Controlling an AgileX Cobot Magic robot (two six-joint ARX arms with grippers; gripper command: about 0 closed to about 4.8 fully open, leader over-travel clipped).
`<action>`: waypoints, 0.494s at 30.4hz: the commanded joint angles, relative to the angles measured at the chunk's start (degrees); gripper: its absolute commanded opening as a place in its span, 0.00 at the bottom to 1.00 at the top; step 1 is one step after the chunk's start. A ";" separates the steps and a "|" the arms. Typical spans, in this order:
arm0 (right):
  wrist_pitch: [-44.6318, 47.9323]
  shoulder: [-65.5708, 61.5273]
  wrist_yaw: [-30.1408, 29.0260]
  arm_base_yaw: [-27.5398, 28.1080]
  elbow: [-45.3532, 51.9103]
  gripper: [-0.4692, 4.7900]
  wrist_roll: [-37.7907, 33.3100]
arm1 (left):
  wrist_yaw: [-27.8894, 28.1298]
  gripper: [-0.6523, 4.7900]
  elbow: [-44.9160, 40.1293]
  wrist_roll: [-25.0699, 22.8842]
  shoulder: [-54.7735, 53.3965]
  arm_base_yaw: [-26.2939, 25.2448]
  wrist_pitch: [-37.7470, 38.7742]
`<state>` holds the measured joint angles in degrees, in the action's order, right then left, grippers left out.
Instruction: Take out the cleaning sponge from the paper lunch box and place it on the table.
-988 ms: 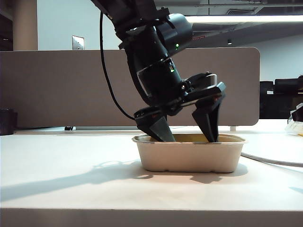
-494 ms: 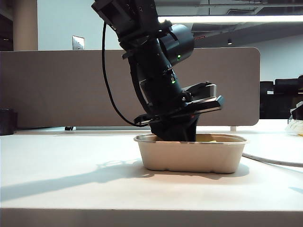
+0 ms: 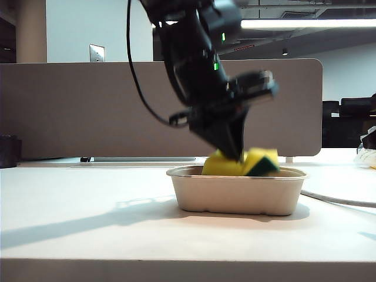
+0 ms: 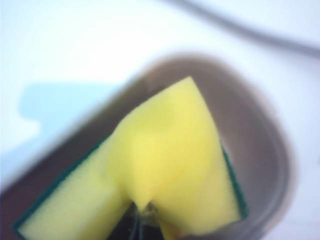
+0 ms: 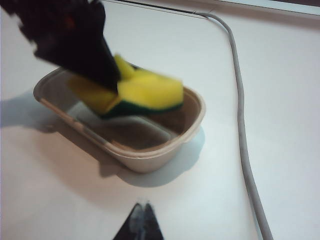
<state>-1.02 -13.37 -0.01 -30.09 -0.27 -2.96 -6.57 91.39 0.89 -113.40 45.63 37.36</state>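
Since a second ago, the left pincer (image 3: 238, 157) has snapped shut on the cleaning sponge (image 3: 242, 164) and lifted it half above the paper lunch box (image 3: 235, 194); setting it back in the box remains. Right pincer (image 5: 141, 210), closed and empty, waits apart.
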 commanded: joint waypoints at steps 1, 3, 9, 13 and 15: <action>0.85 0.02 0.04 -0.07 -0.04 0.08 -0.02 | 0.76 0.11 0.55 -0.50 2.97 0.20 2.43; 0.85 0.02 0.04 -0.07 -0.04 0.08 -0.02 | 4.39 0.11 0.55 -2.75 5.29 0.20 5.92; 0.85 0.04 0.04 -0.11 -0.04 0.08 0.00 | 18.64 0.11 0.55 -6.88 10.60 -1.16 17.03; 0.85 0.04 0.04 -0.11 -0.04 0.08 -0.02 | 20.59 0.11 0.52 -6.27 11.23 -5.62 22.45; 0.85 0.04 0.04 -0.11 -0.04 0.08 -0.02 | 19.78 0.12 0.52 -6.23 11.23 -7.45 24.44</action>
<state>-0.99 -13.34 -0.01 -30.13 -0.27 -2.96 13.72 91.61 -5.56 -102.45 38.44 60.66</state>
